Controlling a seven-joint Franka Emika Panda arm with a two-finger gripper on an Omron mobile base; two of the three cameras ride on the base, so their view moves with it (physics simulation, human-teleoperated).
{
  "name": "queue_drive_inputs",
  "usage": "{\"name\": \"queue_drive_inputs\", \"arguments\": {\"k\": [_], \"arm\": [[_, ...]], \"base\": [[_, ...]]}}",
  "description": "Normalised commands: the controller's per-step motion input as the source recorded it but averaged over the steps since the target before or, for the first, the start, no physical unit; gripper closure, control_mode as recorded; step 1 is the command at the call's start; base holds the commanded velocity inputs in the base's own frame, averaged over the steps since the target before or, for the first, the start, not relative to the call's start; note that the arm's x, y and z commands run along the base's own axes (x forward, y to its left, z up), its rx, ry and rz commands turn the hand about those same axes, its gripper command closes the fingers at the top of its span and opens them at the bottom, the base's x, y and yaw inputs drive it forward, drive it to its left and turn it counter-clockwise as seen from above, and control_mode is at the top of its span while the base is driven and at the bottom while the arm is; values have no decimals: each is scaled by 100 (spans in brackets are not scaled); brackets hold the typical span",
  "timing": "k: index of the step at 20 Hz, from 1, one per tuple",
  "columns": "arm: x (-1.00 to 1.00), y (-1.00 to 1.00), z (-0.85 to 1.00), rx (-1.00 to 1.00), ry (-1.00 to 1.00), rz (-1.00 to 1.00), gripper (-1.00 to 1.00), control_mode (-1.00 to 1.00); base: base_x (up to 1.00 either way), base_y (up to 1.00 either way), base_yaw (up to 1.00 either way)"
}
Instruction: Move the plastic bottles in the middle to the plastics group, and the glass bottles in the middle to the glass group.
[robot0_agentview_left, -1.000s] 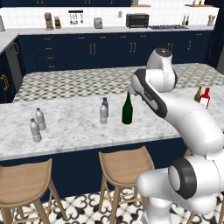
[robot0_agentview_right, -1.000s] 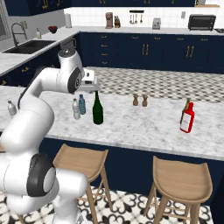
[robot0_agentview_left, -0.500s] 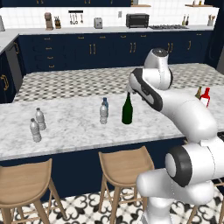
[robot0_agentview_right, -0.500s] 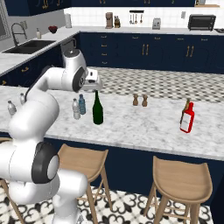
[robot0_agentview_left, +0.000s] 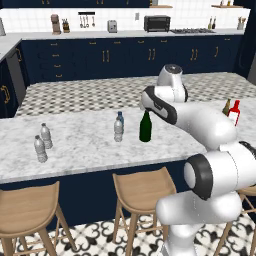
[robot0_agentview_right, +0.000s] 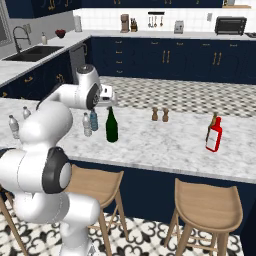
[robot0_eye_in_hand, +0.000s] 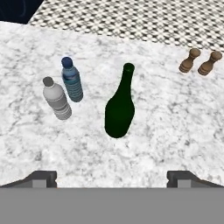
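Observation:
The tall dark green glass bottle (robot0_eye_in_hand: 120, 110) stands upright mid-counter, ahead of my gripper (robot0_eye_in_hand: 112, 178), which hovers short of it, open and holding nothing. Left of it stand the two plastic bottles: a clear grey one (robot0_eye_in_hand: 57, 99) and a blue-tinted one (robot0_eye_in_hand: 71, 81). From the left base view, the green bottle (robot0_agentview_left: 145, 128) sits ahead of my hand, and the plastics group (robot0_agentview_left: 42, 143) stands far left. The glass group, a red bottle (robot0_agentview_left: 234, 113) and a brown one (robot0_agentview_left: 226, 107), stands at the counter's right end.
Two brown shakers (robot0_eye_in_hand: 199, 62) stand beyond the green bottle on the marble counter (robot0_agentview_right: 165, 145). Wooden stools (robot0_agentview_right: 207, 207) line the near side. A sink (robot0_agentview_right: 30, 52) and dark cabinets lie at the back.
My arm has swung a little to the left, bringing the hand lower, still short of the green bottle. The bottles have not moved and the gripper stays open.

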Motion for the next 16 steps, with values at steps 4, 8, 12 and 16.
{"name": "queue_drive_inputs", "arguments": {"k": [4,8,12,16], "arm": [[48,0,-17,0,0,0,-100,-100],[36,0,-5,0,1,0,-100,-100],[34,0,-19,0,0,0,-100,-100],[4,0,-10,0,0,0,-100,-100]], "base": [[0,0,0],[0,0,0],[0,0,0],[0,0,0]]}}
